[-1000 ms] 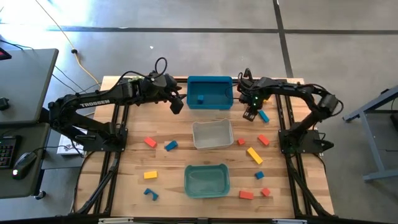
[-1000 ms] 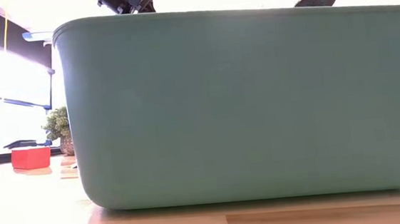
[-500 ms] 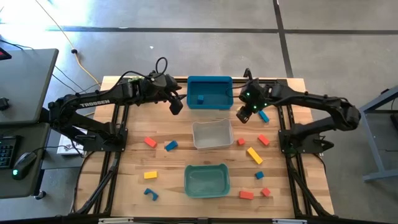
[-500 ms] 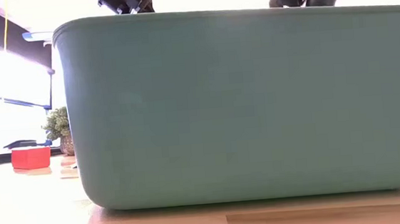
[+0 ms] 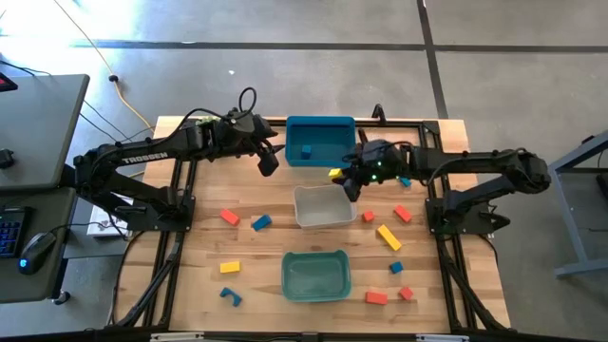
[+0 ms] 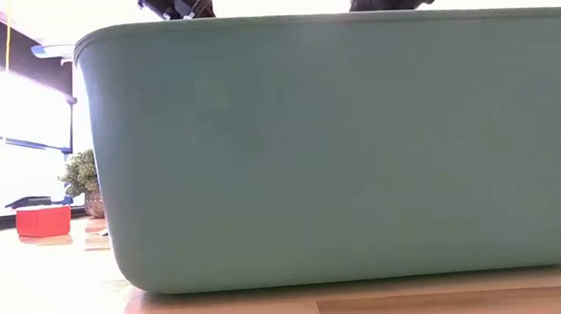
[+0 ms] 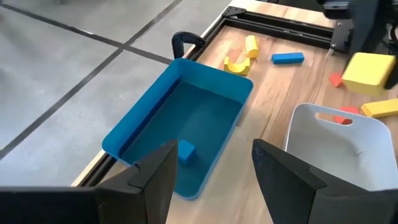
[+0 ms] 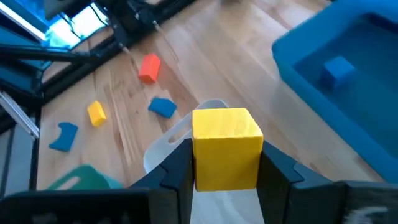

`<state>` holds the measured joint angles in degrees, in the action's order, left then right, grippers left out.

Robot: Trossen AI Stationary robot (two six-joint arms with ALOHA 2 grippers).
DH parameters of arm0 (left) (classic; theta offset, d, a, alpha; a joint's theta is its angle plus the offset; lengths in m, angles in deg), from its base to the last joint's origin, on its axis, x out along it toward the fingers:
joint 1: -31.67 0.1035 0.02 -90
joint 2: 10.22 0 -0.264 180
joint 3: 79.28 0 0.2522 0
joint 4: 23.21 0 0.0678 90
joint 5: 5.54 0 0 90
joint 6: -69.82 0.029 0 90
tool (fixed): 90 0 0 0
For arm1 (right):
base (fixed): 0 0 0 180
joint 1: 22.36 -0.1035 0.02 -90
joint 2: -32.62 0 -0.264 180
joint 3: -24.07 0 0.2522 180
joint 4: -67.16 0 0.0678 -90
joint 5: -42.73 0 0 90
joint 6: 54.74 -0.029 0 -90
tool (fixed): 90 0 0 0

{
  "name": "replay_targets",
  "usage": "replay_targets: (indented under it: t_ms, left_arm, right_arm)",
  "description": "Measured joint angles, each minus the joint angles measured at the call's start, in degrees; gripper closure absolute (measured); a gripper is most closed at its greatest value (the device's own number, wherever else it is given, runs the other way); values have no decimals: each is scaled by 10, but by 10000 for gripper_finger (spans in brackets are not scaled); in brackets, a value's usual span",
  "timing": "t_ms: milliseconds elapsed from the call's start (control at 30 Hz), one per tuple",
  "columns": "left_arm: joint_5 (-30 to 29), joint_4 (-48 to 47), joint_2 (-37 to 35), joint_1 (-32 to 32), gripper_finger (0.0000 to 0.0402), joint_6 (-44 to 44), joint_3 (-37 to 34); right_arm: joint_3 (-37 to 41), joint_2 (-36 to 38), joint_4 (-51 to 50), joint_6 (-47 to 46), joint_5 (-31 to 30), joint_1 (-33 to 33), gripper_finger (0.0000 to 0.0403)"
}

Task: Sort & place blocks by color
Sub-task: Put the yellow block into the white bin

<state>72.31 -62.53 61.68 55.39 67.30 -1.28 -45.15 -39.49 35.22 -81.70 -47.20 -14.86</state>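
My right gripper (image 8: 226, 163) is shut on a yellow cube (image 5: 335, 173) over the far rim of the white bin (image 5: 324, 205). My left gripper (image 7: 211, 177) hangs open, holding nothing, just left of the blue bin (image 5: 320, 141). In that bin a blue block (image 7: 185, 151) rests on the floor. A teal bin (image 5: 315, 275) stands near the front. Red, yellow and blue blocks lie flat on the wood, among them a red block (image 5: 229, 217) and a yellow bar (image 5: 388, 237). The low view shows mostly the teal bin's wall (image 6: 340, 142). My right gripper pinches the yellow cube by two opposite side faces (image 8: 198, 155) between its two fingers. The fingers slant downward, coming from the table's right side. The cube is lifted clear, its top face tilted, above the white bin's rim (image 8: 186, 127).
Loose blocks lie on both sides of the bins: a blue block (image 5: 261, 222) and a yellow block (image 5: 230, 267) on the left, red blocks (image 5: 376, 297) and a blue block (image 5: 396, 268) on the right. Black frame rails run along the table's left and right parts.
My right gripper has swung from the far right of the table toward the left and risen, tipping from pointing down to a shallower slant. It now holds the yellow cube above the white bin's far rim.
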Motion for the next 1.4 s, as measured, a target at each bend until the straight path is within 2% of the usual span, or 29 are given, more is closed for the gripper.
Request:
replay_targets:
  t_ms: [200, 400, 600, 900, 1067, 1200, 1400]
  left_arm:
    - [22, -4, 0, 0, 206, -6, 0]
    - [47, -5, 0, -3, 206, -29, 0]
    - [55, -24, 0, -7, 206, -92, 0]
    - [54, -134, 0, -25, 206, -193, 0]
    - [28, -205, 3, -45, 206, -231, -17]
    - [27, -235, 3, -63, 206, -270, -45]
    - [26, -246, 3, -92, 206, -318, -80]
  right_arm:
    - [0, -27, 4, -2, -41, -40, 297]
    - [0, -85, 4, -2, -41, -61, 297]
    - [0, -136, -13, -1, -29, -65, 297]
    - [0, -173, -34, 4, -8, -65, 297]
    - [0, -179, -47, 18, -5, -65, 297]
    - [0, -179, -52, 22, -9, -65, 297]
    - [0, -179, -56, 30, -10, -65, 267]
